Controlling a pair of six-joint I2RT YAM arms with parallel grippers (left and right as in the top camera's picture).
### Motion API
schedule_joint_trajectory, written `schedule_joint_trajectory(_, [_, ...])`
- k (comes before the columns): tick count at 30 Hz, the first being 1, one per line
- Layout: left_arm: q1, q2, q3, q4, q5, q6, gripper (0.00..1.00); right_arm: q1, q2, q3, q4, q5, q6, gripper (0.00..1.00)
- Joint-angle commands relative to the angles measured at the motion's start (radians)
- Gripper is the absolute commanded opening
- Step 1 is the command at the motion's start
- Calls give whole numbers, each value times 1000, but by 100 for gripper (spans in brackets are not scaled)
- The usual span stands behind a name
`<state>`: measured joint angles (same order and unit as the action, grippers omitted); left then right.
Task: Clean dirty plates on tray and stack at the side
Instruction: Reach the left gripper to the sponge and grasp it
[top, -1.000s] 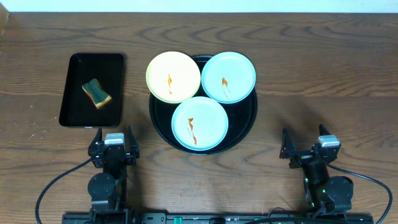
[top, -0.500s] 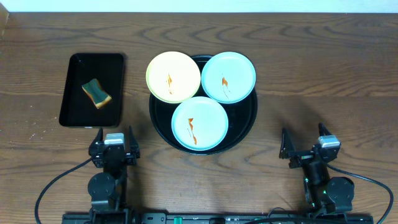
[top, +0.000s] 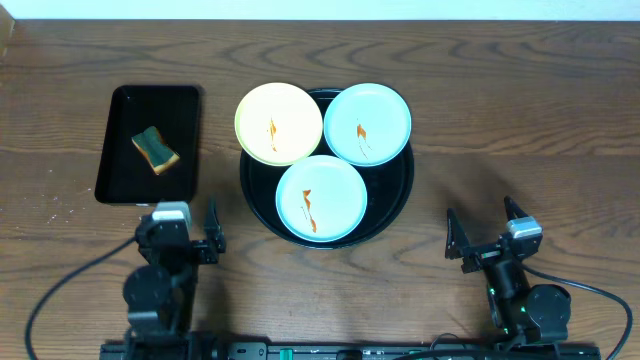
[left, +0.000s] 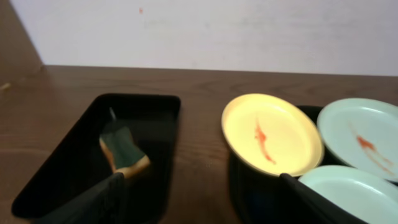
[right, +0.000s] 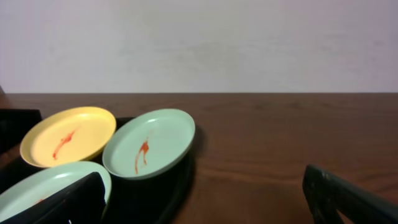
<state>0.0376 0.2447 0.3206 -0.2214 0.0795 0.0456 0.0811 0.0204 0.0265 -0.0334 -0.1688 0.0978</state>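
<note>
Toward the worktop's (top: 520, 100) left edge: rectangular black tray (top: 120, 180) holding a green-and-yellow sponge (top: 155, 150). Near the front edge: left fingers (top: 213, 224), spread wide, holding nothing. At centre: round black tray (top: 400, 192) carrying pale yellow plate (top: 278, 122) and two light blue plates (top: 368, 122) (top: 321, 198), all sauce-smeared. Front right: right fingers (top: 452, 236), apart, gripping nothing.

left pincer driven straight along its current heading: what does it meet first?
The left pincer points over bare table between the rectangular tray and the round tray. Its left finger lines up with the rectangular tray's near rim but should pass above it: probably first contact is the back wall.
</note>
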Motion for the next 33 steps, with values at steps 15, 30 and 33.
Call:
schedule_joint_trajectory(15, [6, 641, 721, -537, 102, -21, 77, 6, 511, 444, -141, -154, 6, 99])
schedule_joint_trajectory(30, [6, 932, 950, -836, 394, -110, 98, 6, 1173, 1073, -572, -304, 6, 99])
schedule_joint_trajectory(33, [6, 959, 949, -841, 411, -114, 98, 6, 1211, 1077, -537, -320, 10, 99])
